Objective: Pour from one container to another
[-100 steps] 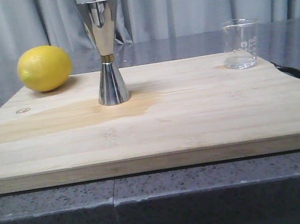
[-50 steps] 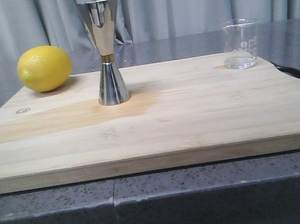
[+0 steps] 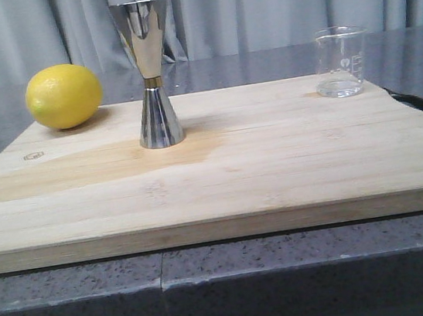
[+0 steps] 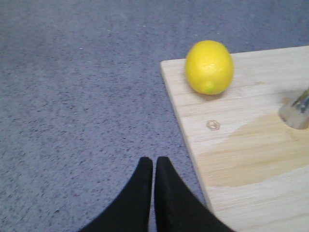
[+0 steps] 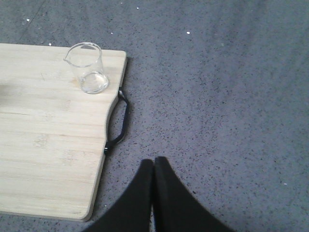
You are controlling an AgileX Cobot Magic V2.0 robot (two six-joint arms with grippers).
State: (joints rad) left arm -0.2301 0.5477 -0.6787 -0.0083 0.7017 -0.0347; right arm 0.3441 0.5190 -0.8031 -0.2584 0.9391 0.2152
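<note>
The small clear glass beaker stands upright at the far right of the wooden board; the right wrist view shows the beaker near the board's corner. The tall steel jigger stands left of the board's middle, and only its base shows in the left wrist view. My left gripper is shut and empty over the grey counter, off the board's left edge. My right gripper is shut and empty over the counter, off the board's right edge. Neither gripper appears in the front view.
A yellow lemon lies at the board's far left corner, and the left wrist view has the lemon too. A darker wet-looking patch spreads around the jigger's foot. A black handle sits on the board's right edge. Grey curtains hang behind.
</note>
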